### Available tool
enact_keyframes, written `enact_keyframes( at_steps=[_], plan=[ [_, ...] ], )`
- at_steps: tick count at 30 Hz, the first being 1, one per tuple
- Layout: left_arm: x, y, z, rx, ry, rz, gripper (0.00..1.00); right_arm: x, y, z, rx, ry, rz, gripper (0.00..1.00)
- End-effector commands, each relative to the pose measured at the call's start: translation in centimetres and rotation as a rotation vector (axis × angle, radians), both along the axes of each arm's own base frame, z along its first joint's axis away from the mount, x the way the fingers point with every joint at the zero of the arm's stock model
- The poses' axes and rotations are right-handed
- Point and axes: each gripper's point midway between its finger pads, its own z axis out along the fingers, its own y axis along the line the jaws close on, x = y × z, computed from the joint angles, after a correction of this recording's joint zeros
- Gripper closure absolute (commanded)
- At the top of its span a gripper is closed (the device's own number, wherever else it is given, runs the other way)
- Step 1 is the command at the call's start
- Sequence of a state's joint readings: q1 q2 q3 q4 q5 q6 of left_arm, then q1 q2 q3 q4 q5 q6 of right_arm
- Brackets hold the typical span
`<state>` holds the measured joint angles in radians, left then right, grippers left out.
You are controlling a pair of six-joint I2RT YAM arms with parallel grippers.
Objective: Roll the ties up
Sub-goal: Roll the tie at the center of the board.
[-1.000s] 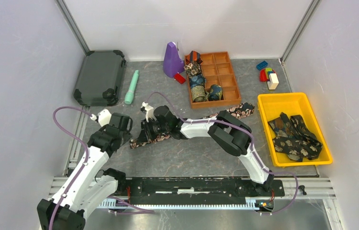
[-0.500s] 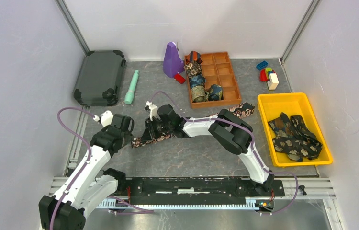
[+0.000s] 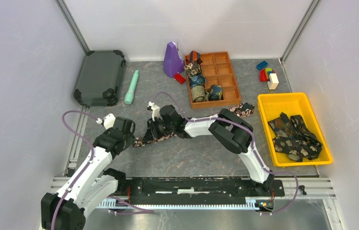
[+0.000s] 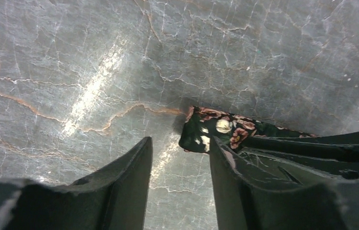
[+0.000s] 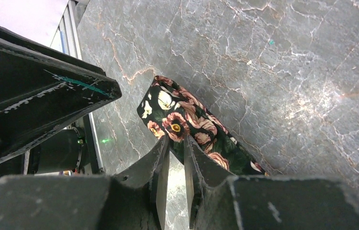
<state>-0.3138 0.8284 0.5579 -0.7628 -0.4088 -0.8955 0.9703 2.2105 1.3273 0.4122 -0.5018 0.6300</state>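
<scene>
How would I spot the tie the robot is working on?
Find the wooden tray at the back of the table. Just in front of it, one tie lies stretched out flat. Unlike the rolled ties in the tray and the heap in the yellow bin, it is one flat strip, dark with pink flowers.

No legible text or markings

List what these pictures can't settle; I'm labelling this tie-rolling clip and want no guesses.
Top view: the tie's middle is hidden under the right arm.
Right wrist view: whether the right tool pinches the fabric; its fingers cover the contact.
Left wrist view: the tie runs off behind the left tool's finger.
Top view: ties heaped in the yellow bin overlap, too tangled to count.
</scene>
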Motion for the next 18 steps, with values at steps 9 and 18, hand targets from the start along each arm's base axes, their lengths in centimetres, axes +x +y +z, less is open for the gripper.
enact_keyframes(
  at_steps=[9,18],
  plan=[
    [1.0,-0.7,-1.6,-0.067,-0.065,0.007,0.35,0.7,-0.4,-0.4,0.033,-0.024,0.013,0.77],
    [1.3,-1.0,-2.3,-0.108,-0.097,0.011,0.38,1.0,-0.4,-1.2,0.023,-0.019,0.012,0.77]
  ],
)
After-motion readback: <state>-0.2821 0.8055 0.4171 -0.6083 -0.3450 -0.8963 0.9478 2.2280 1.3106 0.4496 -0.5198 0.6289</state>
